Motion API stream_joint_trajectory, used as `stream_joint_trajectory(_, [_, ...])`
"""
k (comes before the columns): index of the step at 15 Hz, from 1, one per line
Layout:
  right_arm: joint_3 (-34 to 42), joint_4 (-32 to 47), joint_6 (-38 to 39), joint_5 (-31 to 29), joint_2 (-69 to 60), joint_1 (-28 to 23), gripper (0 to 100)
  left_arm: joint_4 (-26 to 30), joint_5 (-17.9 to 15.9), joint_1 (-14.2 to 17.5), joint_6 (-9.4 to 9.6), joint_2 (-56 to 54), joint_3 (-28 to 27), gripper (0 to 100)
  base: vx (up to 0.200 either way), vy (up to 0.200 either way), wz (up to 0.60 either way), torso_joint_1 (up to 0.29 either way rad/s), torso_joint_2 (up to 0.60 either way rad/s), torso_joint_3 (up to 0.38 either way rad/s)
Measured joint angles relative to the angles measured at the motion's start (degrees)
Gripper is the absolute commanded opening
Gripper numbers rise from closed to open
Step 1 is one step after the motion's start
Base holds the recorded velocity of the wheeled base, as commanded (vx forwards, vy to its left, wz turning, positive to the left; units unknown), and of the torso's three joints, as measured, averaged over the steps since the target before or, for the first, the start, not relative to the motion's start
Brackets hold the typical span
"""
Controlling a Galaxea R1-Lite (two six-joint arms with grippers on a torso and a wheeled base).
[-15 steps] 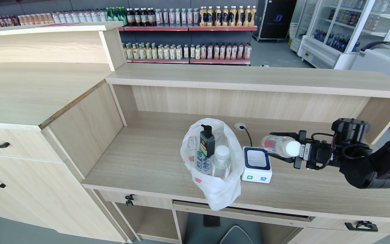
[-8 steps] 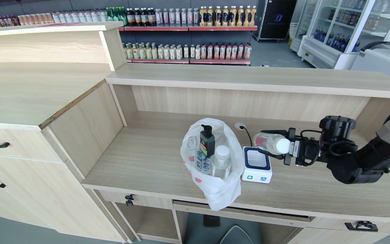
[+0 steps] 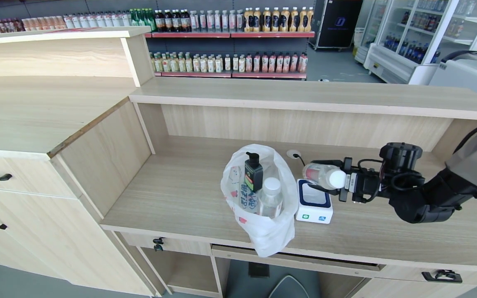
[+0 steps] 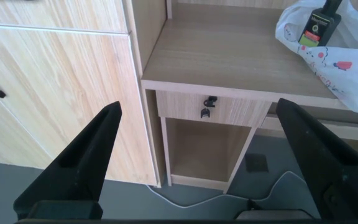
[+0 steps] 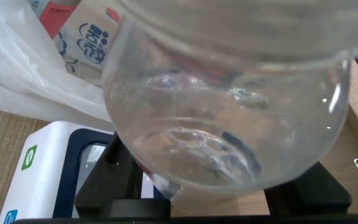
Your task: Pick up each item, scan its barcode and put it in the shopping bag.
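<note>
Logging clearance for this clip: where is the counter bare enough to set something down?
Bare: counter between the left side panel and shopping bag; also the front strip right of the scanner. Crowded: bag, scanner and the right gripper holding a bottle sit close together.

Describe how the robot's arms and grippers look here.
The right arm is black with rounded joints, looping black cables, a white label at the wrist and a grey upper panel. The right gripper and left gripper have black fingers, the left's wedge-shaped.
</note>
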Motion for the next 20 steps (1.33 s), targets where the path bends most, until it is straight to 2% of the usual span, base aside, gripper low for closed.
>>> stream_joint_trajectory(17, [-1.84,-0.09,0.26,-0.11,2.29,0.60,0,0.00,0.00,0.00,0.00,0.00,0.00,100,0.000,0.000,0.00,0.000,0.00,0.000])
stream_joint_trajectory(20, [-2.11,0.30,4.77,-0.27,0.83,0.35,0,0.00,0.00,0.00,0.00,0.00,0.00,100,0.000,0.000,0.00,0.000,0.00,0.000])
